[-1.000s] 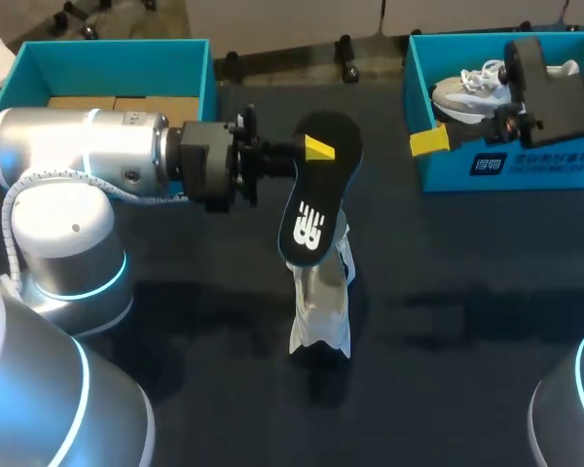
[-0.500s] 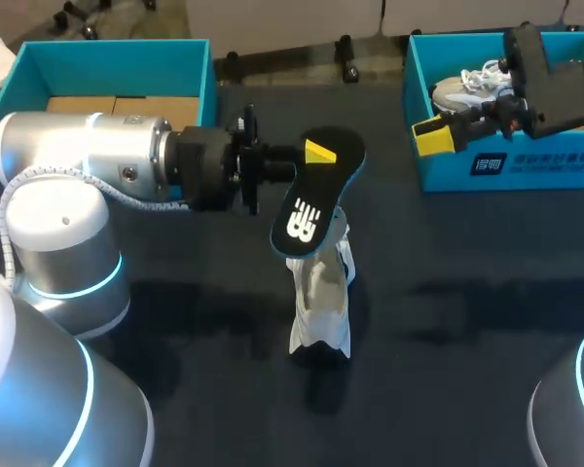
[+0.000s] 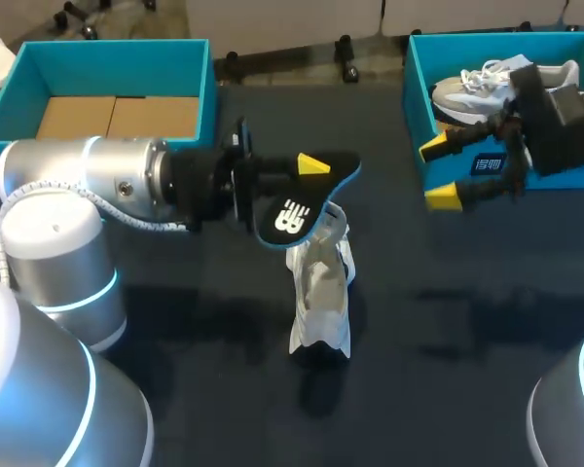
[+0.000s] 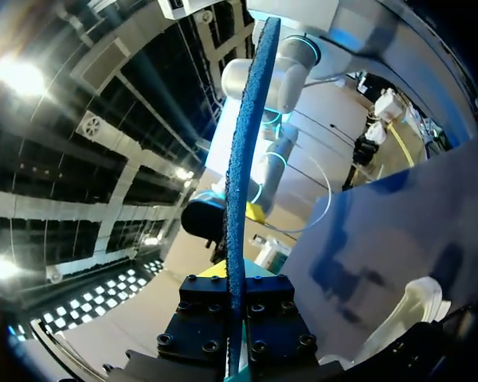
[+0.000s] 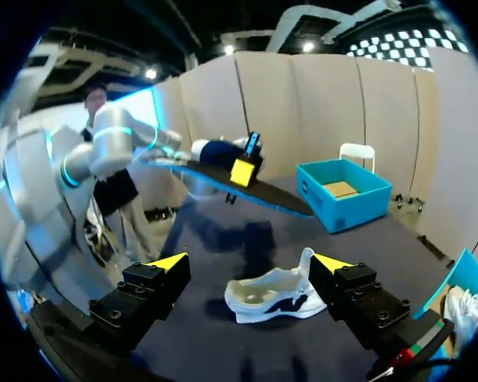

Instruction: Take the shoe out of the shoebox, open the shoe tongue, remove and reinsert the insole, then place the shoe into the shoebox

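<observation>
One insole is out and one shoe waits on the table (image 3: 448,331), which puts the job roughly at its midpoint. The left pincer (image 3: 311,171) is clamped on the black insole (image 3: 294,206) and holds it in the air just above the far end of the white shoe (image 3: 321,302). The shoe lies near the middle of the table, well apart from both blue boxes. From the left wrist, the insole (image 4: 243,183) shows edge-on, rising from between that pincer's fingers, with the shoe (image 4: 410,306) off to one side below.

The right pincer (image 3: 438,173) hangs with its fingers spread and nothing between them, at the near wall of the right box (image 3: 414,107) at the far right, where a second shoe (image 3: 482,83) rests inside. Seen from the right wrist, the right pincer (image 5: 251,263) looks across at the shoe (image 5: 275,298) on the table and the insole (image 5: 223,179) above it. The left box (image 3: 107,53), far left, shows a cardboard floor.

Judging by this layout, the unboxing and the removal of the insole are done, and the tongue looks pulled open. What remains is sliding the insole back in and returning the shoe to a box.
</observation>
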Robot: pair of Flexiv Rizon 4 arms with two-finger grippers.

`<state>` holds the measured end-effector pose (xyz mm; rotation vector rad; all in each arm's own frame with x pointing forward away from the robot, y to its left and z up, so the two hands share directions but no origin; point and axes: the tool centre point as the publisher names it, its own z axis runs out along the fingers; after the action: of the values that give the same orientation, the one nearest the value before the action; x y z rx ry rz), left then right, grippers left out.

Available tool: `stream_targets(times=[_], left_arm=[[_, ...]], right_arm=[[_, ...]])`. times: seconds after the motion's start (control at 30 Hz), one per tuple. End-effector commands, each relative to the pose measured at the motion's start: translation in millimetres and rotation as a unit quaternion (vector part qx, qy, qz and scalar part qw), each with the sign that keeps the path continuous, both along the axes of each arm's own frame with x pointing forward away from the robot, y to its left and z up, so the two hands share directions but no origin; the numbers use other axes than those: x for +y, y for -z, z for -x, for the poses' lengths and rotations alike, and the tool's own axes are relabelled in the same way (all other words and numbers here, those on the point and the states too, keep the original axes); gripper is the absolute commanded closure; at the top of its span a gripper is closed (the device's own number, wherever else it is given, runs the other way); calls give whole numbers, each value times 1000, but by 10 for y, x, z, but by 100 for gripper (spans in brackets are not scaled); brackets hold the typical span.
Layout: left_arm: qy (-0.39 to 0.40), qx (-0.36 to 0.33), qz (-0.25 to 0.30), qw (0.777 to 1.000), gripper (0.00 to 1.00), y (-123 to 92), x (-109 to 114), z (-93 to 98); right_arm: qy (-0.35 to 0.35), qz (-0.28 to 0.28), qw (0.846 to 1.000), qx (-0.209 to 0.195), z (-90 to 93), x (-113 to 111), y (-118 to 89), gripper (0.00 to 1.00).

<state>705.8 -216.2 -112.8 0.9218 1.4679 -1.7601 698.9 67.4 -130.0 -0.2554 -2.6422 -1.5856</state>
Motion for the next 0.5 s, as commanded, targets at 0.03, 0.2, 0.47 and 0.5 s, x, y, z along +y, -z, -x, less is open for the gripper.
stream_targets(times=[0.03,0.2,0.47,0.5], left_arm=[[-5,7,1,1000,100,33,40,99],[-2,34,7,999,100,67,67,162],[-7,49,10,999,100,173,130,214],[-9,51,9,999,100,190,136,214]], right_arm=[[2,17,1000,-18,63,23,34,0],[3,26,999,-29,126,45,173,0],[-6,38,999,-19,186,114,393,0],[-9,38,999,-14,189,126,412,0]])
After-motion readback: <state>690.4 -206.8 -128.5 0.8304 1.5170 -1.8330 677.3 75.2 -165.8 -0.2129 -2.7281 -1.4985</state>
